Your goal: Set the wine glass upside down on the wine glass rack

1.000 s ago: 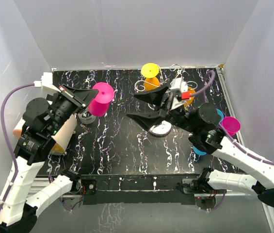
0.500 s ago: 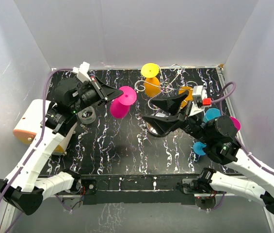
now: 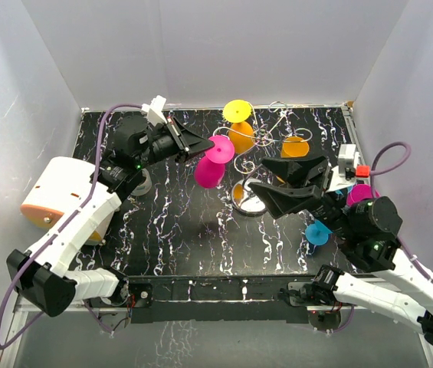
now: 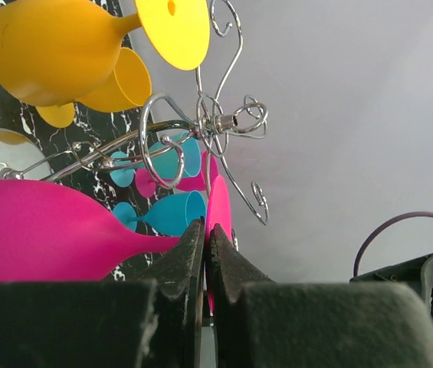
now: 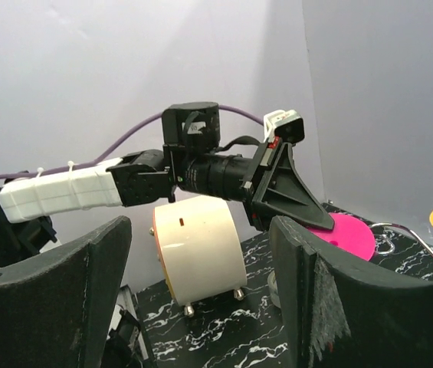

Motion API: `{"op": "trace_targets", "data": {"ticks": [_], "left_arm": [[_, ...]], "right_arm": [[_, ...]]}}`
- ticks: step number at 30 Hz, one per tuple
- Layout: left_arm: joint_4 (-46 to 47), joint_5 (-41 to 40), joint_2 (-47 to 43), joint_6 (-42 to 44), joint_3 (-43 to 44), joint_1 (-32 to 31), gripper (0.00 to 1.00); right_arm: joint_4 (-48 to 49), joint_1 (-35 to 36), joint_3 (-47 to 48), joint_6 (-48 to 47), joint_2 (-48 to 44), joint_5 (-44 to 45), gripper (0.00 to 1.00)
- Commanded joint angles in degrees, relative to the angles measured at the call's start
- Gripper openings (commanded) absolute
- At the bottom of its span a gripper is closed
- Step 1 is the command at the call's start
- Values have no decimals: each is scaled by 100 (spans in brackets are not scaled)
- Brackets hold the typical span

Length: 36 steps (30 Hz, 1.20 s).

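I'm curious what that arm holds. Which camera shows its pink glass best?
The top view: the whole pink glass shows in the left hand. Left wrist crops its bowl; right wrist catches only part.

No readable text, labels or numbers anywhere.

Wine glass [image 3: 208, 172]: opaque magenta, intact, held off the table by its foot disc in the closed left gripper [image 4: 206, 230], upside down, foot disc facing up.

Wine glass rack [image 3: 253, 202]: silver wire, curled arms, round shiny base, upright just right of the glass.
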Motion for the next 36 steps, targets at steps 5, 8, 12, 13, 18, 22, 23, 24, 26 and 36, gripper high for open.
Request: {"op": "trace_targets", "data": {"ticks": [5, 8, 12, 13, 18, 22, 23, 24, 26, 36], "left_arm": [[727, 78, 155, -540, 145, -48, 0], [811, 4, 289, -552, 273, -47, 0], [902, -168, 479, -633, 391, -48, 0], [951, -208, 518, -695, 371, -45, 0], [1258, -214, 718, -849, 398, -56, 0], [1178, -291, 800, -764, 567, -81, 0], [1211, -297, 801, -759, 586, -83, 0], [1227, -302, 801, -758, 603, -76, 0], [1247, -340, 801, -737, 627, -81, 0], [1260, -780, 1013, -669, 709, -80, 0]], "right_arm": [[32, 23, -57, 2, -236, 446, 70], [30, 23, -86, 32, -227, 452, 70], [78, 23, -53, 59, -241, 428, 70], [79, 23, -43, 60, -260, 409, 70], [130, 19, -63, 87, -313, 404, 70], [217, 23, -191, 94, -374, 369, 70], [198, 21, -193, 92, -383, 396, 70], [170, 22, -173, 81, -381, 407, 70], [114, 23, -142, 70, -382, 424, 70], [110, 23, -203, 192, -366, 483, 71]]}}
